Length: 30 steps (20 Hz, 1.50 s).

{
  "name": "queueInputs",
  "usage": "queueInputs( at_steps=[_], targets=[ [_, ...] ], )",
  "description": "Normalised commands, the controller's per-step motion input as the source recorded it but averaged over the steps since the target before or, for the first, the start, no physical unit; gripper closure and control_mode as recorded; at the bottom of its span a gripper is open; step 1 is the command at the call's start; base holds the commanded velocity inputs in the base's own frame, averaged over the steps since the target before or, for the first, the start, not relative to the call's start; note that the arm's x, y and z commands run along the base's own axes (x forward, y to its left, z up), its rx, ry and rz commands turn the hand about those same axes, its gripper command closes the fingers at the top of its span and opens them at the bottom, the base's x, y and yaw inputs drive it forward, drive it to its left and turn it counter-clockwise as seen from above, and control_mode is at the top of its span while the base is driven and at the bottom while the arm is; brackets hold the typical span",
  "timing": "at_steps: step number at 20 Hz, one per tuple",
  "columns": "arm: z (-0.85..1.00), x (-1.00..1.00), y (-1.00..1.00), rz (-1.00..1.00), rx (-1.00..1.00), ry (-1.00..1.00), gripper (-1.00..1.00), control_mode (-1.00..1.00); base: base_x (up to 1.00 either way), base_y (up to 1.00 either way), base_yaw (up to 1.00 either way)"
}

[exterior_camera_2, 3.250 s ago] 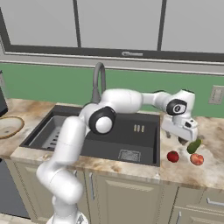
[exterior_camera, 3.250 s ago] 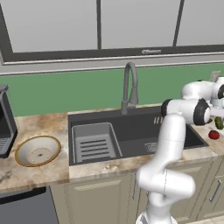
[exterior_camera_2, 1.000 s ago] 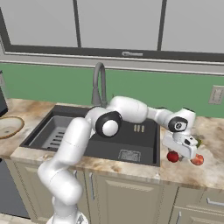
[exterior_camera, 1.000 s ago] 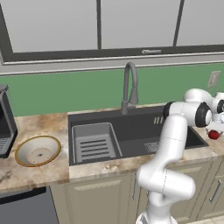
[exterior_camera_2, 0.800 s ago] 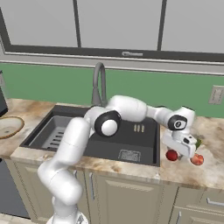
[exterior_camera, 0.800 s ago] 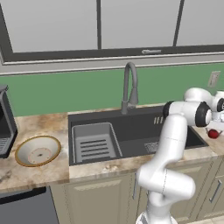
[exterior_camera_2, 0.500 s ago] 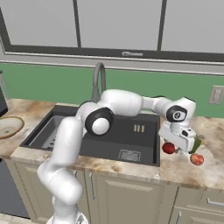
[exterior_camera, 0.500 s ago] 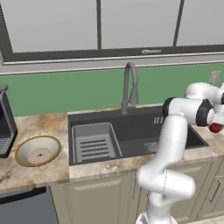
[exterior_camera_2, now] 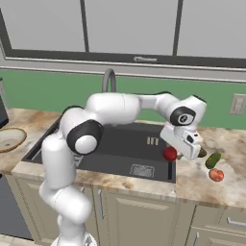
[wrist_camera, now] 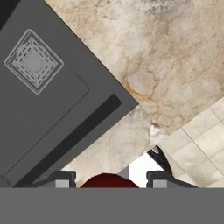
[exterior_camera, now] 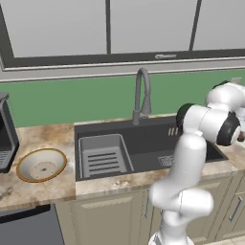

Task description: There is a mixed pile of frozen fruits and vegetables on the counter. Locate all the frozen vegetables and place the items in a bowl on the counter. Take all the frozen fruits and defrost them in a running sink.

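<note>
The beige marbled stone counter (exterior_camera_2: pixel 192 185) surrounded the dark rectangular sink basin (exterior_camera_2: pixel 129 149), its square drain (wrist_camera: pixel 33 62) visible in the hand view. The white arm's pincer (exterior_camera_2: pixel 171 153) gripped a round dark-red fruit (exterior_camera_2: pixel 169 153) above the basin's right rim; a green vegetable (exterior_camera_2: pixel 213 160) and an orange-red fruit (exterior_camera_2: pixel 216 175) lay on the counter beside it. Done well, the carry would probably clear the rim fully and lower the fruit near the drain before release.

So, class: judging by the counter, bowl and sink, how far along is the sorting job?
Done: nothing; the bowl and sink hold no food. In hand: the gripper carries a red fruit over the sink's right edge. Left: a green vegetable and another red piece lie on the counter.
</note>
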Motion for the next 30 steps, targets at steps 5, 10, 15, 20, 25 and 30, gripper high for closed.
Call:
queueInputs(
  at_steps=[5,10,15,20,25,30],
  targets=[
    [0.24,-0.10,1.00,0.09,-0.03,0.00,1.00,-1.00,0.00,0.00,0.00],
    [0.01,0.05,1.00,0.08,-0.08,0.04,1.00,-1.00,0.00,0.00,0.00],
    [0.00,0.08,1.00,0.08,-0.08,0.09,1.00,-1.00,0.00,0.00,0.00],
    [-0.04,0.03,1.00,0.11,-0.04,0.09,1.00,-1.00,0.00,0.00,0.00],
    [-0.09,0.00,1.00,0.09,-0.03,0.07,1.00,-1.00,0.00,0.00,0.00],
    [-0.10,0.02,1.00,0.08,-0.02,0.07,1.00,-1.00,0.00,0.00,0.00]
  ],
)
